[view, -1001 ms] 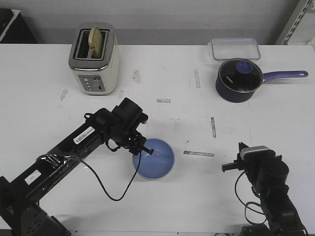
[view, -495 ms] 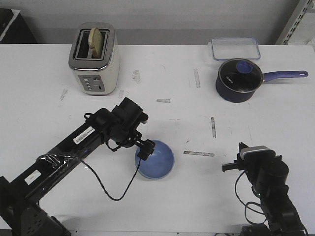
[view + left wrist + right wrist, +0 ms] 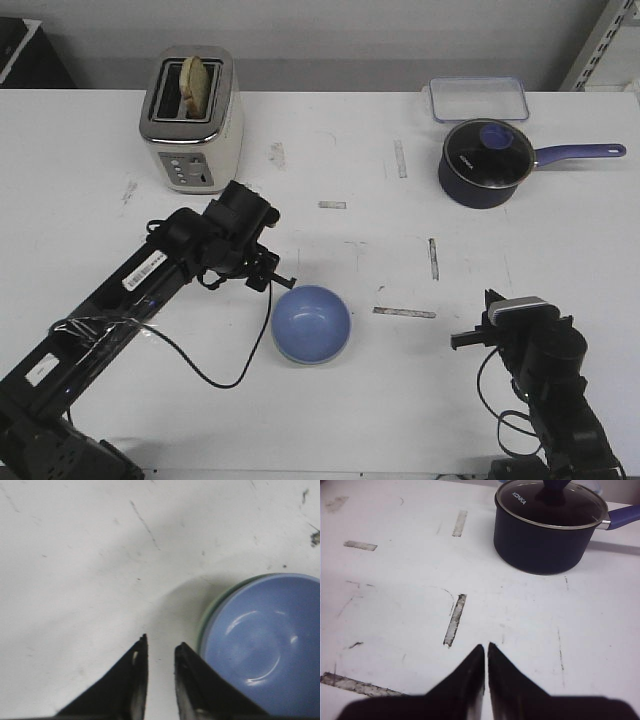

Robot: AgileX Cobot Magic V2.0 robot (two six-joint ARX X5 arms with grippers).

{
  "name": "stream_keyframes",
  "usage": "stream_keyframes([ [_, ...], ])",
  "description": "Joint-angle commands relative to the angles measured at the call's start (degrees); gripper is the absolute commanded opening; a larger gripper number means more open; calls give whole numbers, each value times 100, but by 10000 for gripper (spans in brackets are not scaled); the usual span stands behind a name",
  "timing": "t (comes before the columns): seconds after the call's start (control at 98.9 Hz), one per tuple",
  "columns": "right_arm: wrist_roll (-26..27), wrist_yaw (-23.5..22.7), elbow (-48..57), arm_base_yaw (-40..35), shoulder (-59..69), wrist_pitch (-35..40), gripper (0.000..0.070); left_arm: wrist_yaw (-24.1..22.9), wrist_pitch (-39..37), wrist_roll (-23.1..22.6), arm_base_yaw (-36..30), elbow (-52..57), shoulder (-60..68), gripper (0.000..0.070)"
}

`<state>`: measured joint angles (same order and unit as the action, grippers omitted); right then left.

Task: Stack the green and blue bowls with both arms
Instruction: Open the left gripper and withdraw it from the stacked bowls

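Note:
The pale blue bowl sits nested inside the mint green bowl, near the front middle of the white table. Only a thin green rim shows round the blue bowl in the left wrist view. My left gripper hangs just off the bowls' back left edge. Its jaws stand a little apart with nothing between them, next to the green rim. My right gripper is at the front right, far from the bowls. It is shut and empty over bare table.
A dark blue lidded saucepan with a long handle stands at the back right, also in the right wrist view. A clear lidded container lies behind it. A toaster stands at the back left. Grey tape marks dot the table.
My left gripper has let go of the blue bowl's rim and drawn back to the left and away. The blue bowl has settled level. The right arm has not moved.

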<state>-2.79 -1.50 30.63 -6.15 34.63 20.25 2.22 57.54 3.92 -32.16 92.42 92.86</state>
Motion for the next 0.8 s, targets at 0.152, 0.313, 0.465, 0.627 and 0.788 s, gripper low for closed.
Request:
stream_keyframes([
  [0.152, -149, 2, 39, -2, 28, -52, 0, -251, 61, -232, 507, 57, -444, 1],
  [0.313, -144, 2, 39, -2, 28, -50, 1, -354, -643, -140, 1073, -671, -1161, 1],
  [0.465, -129, 7, 39, 33, 28, -44, 1, -407, -1646, -125, 1563, -2017, -2192, 1],
  [0.627, -101, 57, 39, 140, -7, 173, 0, -444, -2715, 170, 2076, -3477, -3379, 1],
  [0.788, 7, 212, 39, 356, -275, 516, 0, -741, -3338, 420, 2588, -4483, -4419, 1],
])
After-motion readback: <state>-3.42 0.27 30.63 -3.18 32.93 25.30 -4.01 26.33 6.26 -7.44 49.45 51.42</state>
